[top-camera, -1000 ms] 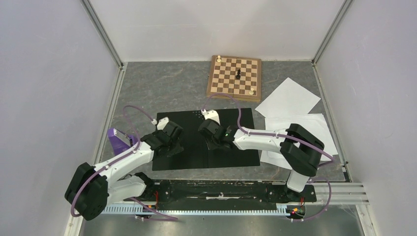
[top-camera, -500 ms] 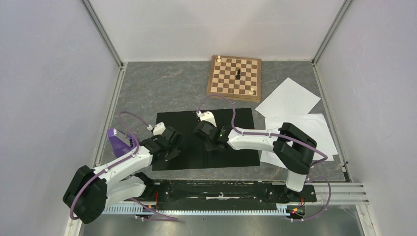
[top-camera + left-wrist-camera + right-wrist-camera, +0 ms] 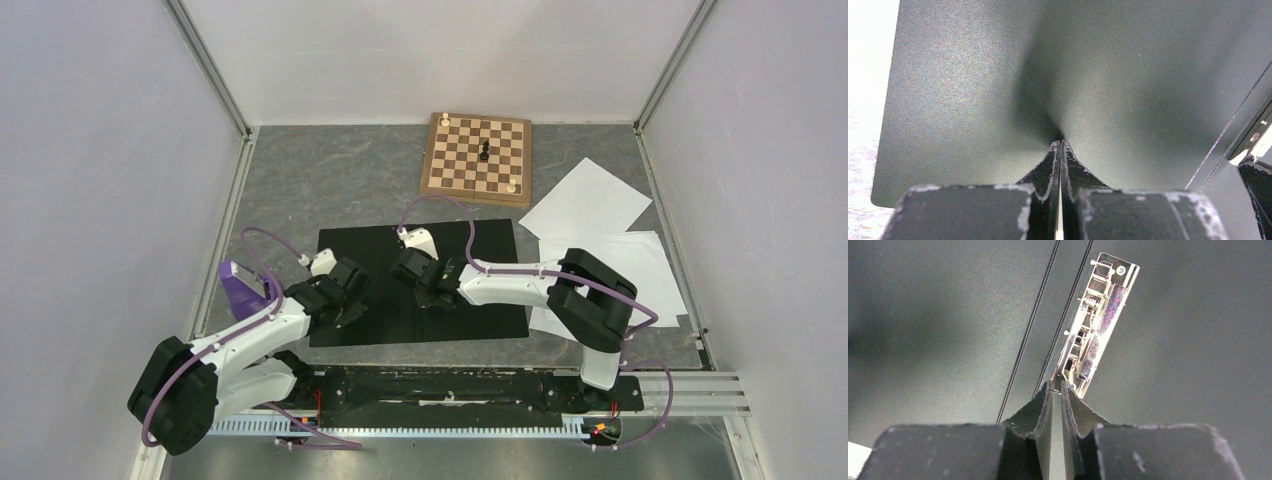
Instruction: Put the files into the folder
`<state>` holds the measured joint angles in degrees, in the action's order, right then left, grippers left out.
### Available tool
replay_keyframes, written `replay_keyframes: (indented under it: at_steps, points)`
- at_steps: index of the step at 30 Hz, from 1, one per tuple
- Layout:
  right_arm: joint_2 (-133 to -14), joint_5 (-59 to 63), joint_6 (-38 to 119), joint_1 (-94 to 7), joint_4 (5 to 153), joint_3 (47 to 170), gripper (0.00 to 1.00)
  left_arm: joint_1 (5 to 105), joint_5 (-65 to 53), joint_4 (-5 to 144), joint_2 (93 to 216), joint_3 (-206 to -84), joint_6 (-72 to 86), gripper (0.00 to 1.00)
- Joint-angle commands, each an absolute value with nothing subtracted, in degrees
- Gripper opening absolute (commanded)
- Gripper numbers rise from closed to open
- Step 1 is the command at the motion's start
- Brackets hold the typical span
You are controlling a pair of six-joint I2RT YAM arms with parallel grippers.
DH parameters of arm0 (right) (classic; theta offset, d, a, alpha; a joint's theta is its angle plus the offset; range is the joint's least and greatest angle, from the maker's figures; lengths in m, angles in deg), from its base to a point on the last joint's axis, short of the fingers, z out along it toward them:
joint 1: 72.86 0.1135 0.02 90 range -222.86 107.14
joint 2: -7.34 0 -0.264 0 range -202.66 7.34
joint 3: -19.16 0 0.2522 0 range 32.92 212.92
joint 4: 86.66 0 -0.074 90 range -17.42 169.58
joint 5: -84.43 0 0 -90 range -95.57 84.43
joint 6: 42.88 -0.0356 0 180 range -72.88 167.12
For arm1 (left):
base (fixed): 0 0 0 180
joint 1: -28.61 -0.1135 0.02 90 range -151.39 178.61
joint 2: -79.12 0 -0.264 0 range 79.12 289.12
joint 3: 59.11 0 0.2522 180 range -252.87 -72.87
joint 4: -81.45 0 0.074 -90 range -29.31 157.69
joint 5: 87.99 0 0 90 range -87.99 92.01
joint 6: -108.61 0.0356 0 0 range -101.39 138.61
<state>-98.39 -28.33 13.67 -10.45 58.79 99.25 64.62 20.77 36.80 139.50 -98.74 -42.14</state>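
Folder lies open on the desk, centre-near, black inside up. Metal spine clip is exposed, running along the fold.

Left hand: closed, fingers pressed flat together, tips down on the black left flap. A dark funnel spreads out from the tips; can't tell if it's shadow or a pucker in the flap.

Right hand: fingers nearly together with a thin slit between them, tips right at the near end of the clip. Can't tell if they pinch it.

Files: white sheets on the desk right of the folder, none inside it. One lies angled near the chessboard; the others overlap closer in, partly under the right arm.

Purple metronome stands at the left edge, beside the left arm.
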Motion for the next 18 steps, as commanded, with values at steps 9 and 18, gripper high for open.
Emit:
replay_keyframes:
  at_steps: [9, 18]
  points:
    - [-99.67, -31.53, 12.25, -10.37, 55.56, 96.17, 0.01, 64.38, 24.06, 35.35, 140.23, -98.09, -45.53, 0.02]
    - [-101.34, -29.88, 13.11, -10.37, 56.61, 95.63, 0.02, 64.38, 24.12, 35.0, 141.02, -98.53, -45.79, 0.02]
